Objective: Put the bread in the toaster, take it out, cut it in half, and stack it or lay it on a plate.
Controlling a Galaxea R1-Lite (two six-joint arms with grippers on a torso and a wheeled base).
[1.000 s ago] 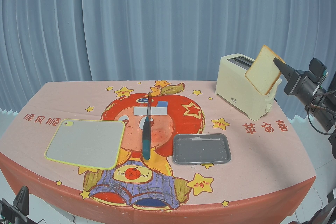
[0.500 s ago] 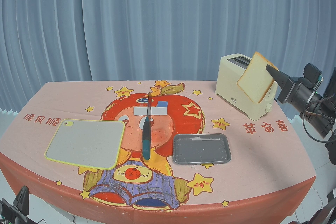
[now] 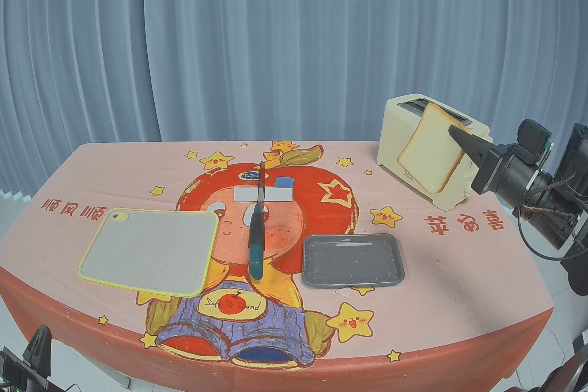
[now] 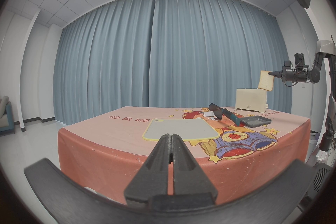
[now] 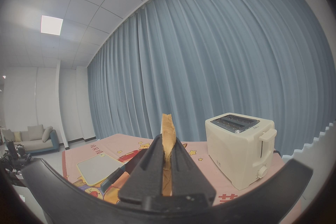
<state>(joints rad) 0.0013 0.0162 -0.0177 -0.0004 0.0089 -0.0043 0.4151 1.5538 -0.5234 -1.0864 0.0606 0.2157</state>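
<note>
Here, the right gripper (image 3: 454,131) is clamped on one edge of the bread (image 3: 430,149), holding the slice tilted in the air close by the toaster (image 3: 397,145), not in a slot. The slice looks light, soft and easily dented (a hard squeeze would likely crush it), so the firmer crust edge seems the place to pinch. The left gripper (image 4: 171,142) sits low, well apart from the bread, fingers pressed together on nothing.

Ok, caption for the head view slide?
Right end effector holds bread near the toaster; knife, cutting board and tray lie untouched.
</note>
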